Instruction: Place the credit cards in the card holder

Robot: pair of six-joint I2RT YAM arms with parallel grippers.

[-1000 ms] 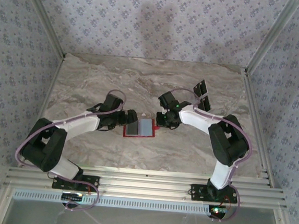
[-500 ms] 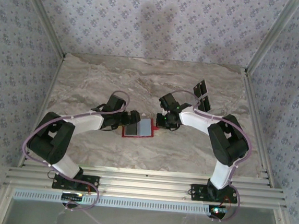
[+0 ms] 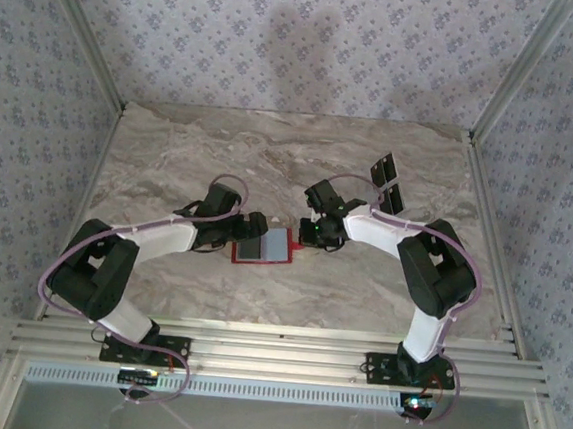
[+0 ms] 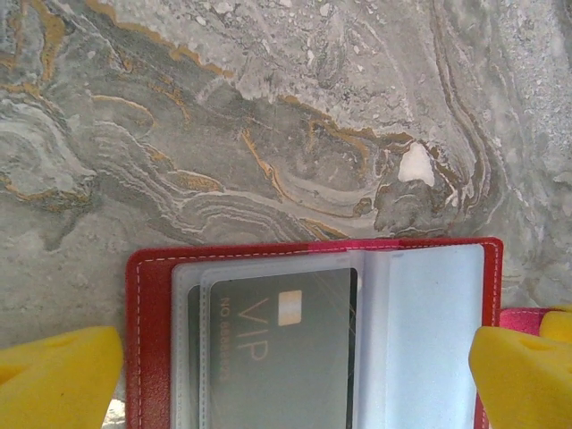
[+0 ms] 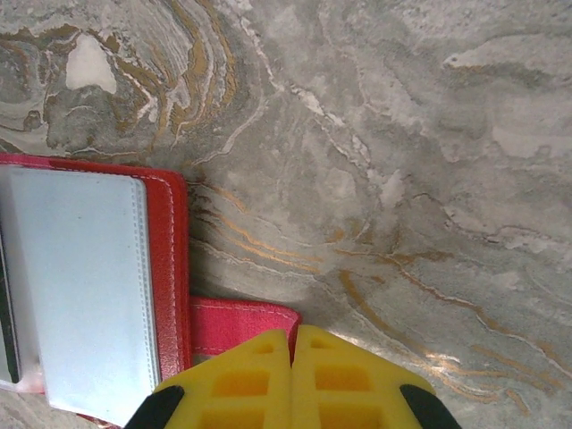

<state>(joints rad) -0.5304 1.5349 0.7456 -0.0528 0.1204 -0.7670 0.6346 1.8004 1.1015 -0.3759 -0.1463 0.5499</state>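
One credit card (image 4: 277,349), marked VIP, already sits in a clear pocket of the open red card holder (image 4: 147,340), which lies between the wide-spread fingers of the left pincer (image 4: 295,380). The holder's other pocket looks empty. The right pincer (image 5: 293,375) is closed with its tips over the snap tab (image 5: 237,323); whether it pinches or merely presses cannot be told. An empty black two-part card stand is well beyond the right pincer, so the task seems nearly done.
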